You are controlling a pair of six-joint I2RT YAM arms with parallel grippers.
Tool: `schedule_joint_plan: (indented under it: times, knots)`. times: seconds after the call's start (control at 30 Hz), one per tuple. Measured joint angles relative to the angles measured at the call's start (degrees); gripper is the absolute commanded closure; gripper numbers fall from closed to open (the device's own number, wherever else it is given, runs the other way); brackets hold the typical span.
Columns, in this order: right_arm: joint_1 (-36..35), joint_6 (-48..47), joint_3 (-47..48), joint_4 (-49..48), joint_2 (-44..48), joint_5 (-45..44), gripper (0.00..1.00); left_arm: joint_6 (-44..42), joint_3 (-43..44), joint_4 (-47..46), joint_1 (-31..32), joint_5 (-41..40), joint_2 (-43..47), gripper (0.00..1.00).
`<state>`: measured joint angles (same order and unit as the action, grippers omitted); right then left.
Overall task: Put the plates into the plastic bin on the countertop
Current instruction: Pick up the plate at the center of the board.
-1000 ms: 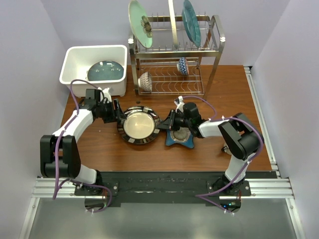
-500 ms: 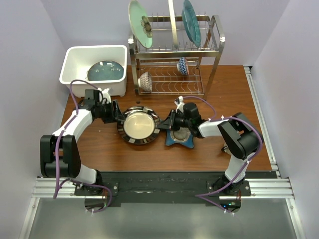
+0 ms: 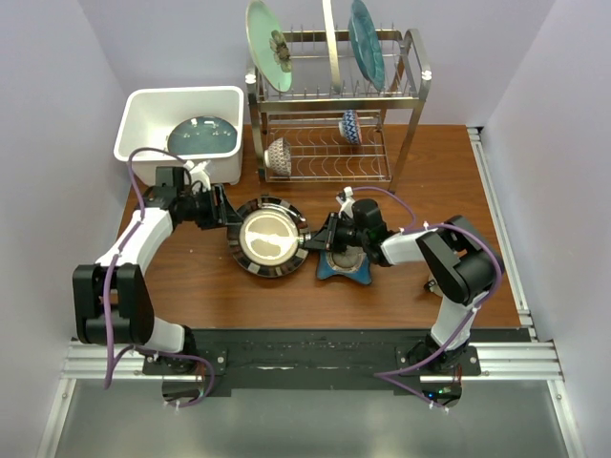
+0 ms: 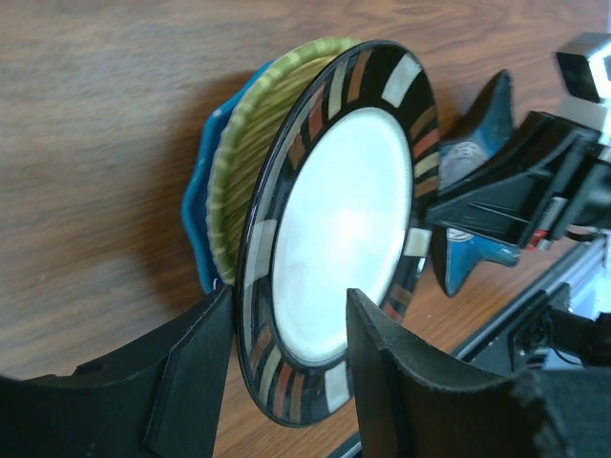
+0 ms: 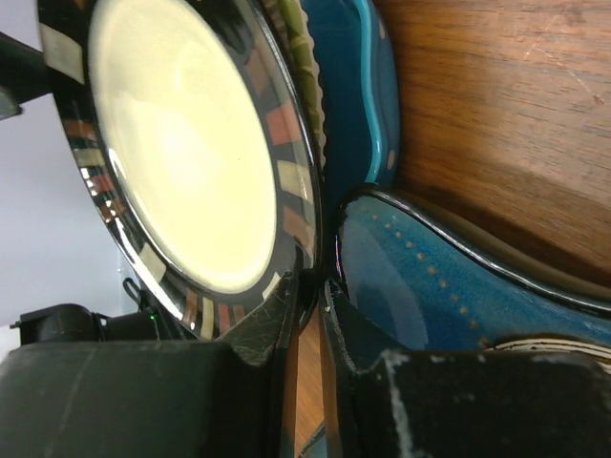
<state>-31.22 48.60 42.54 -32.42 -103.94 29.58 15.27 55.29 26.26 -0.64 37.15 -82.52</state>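
- The striped plate (image 3: 270, 239), on the tabletop (image 3: 430, 162), is pinched by the right end effector (image 3: 308, 240).
- Its other rim is straddled by the left end effector (image 3: 229, 214); whether it is gripped cannot be told.
- A green plate (image 4: 250, 143) beneath is shown only by the wrist views.

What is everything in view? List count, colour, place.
plastic bin: one, white, back left
dark teal plate: one, inside bin
dish rack: one, steel, back centre
upright plates: three, pale green, cream, teal, rack top
bowls: two, patterned, lower rack
striped plate: one, black-cream, centre, atop stack
green plate, blue plate: one each, beneath it
star plate: one, dark blue, beside stack
table: one, brown wood
left tool, right tool: black, at striped plate's opposite rims
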Motion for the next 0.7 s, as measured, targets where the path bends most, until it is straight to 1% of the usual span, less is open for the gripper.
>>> schedule_joint_plan:
  times: [0.17, 0.33, 0.6, 0.7]
  knots:
    - [0.2, 0.1, -0.1, 0.0, 0.0, 0.0, 0.98, -0.5, -0.1, -1.9, -0.4, 4.6, -0.2, 0.46]
    - [0.3, 0.3, -0.1, 0.0, 0.0, 0.0, 0.98, -1.5, -0.7, -1.8, -0.4, 7.2, -1.1, 0.45]
    - [0.7, 0.8, -0.1, 0.0, 0.0, 0.1, 0.98, -3.0, -0.8, -1.5, 1.9, 5.9, -2.9, 0.45]
    - [0.8, 0.9, -0.1, 0.1, 0.0, 0.2, 0.98, -3.1, -0.8, -1.6, 2.6, 5.1, -3.5, 0.49]
